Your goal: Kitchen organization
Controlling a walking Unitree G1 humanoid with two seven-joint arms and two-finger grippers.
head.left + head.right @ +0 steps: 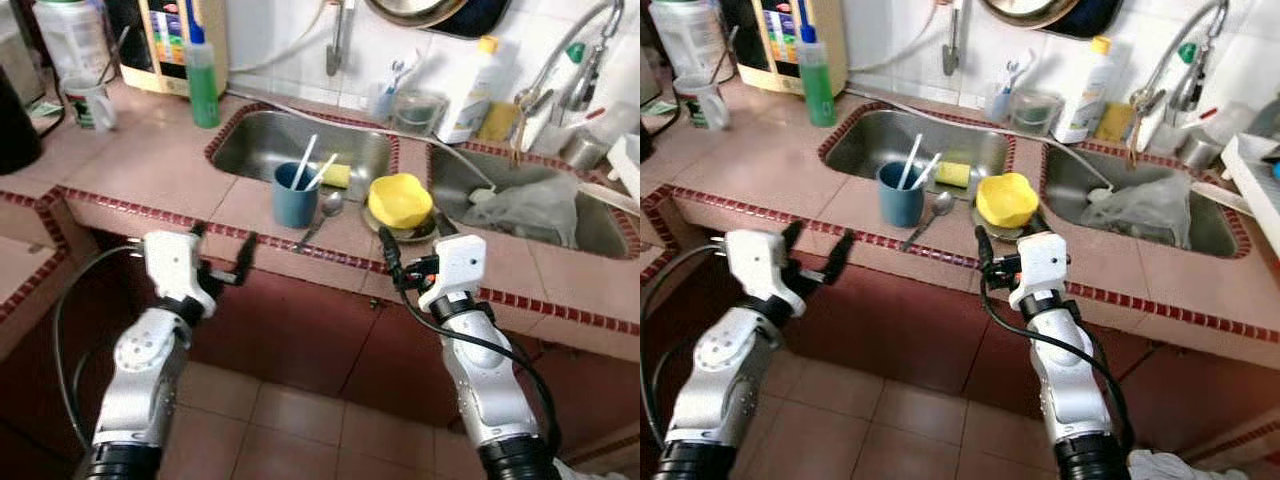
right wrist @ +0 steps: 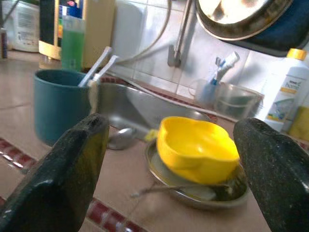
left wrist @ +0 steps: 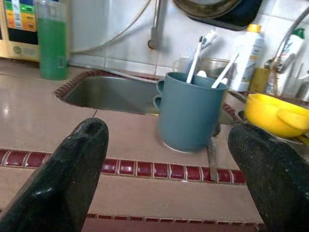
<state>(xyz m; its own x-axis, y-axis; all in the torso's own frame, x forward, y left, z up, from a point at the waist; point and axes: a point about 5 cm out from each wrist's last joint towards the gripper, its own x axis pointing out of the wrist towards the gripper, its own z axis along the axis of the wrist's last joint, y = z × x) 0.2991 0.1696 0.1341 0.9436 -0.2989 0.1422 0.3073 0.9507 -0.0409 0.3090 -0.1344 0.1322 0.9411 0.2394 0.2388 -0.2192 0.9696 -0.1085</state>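
Observation:
A blue cup [image 1: 295, 193] holding white utensils stands on the pink tiled counter [image 1: 150, 170] in front of the left sink [image 1: 300, 140]. A metal spoon [image 1: 325, 212] lies just right of it. A yellow bowl [image 1: 399, 199] rests tilted on a small metal plate [image 2: 193, 195]. My left gripper [image 1: 222, 245] hovers open at the counter's front edge, left of the cup and apart from it. My right gripper [image 1: 412, 235] is open just in front of the yellow bowl, with nothing between its fingers.
The right sink [image 1: 560, 215] holds a crumpled clear bag. A green soap bottle [image 1: 204, 82], a white mug [image 1: 92, 102], a white bottle [image 1: 468, 90] and a toothbrush holder [image 1: 385, 95] line the back. Below the counter lies brown tiled floor [image 1: 300, 420].

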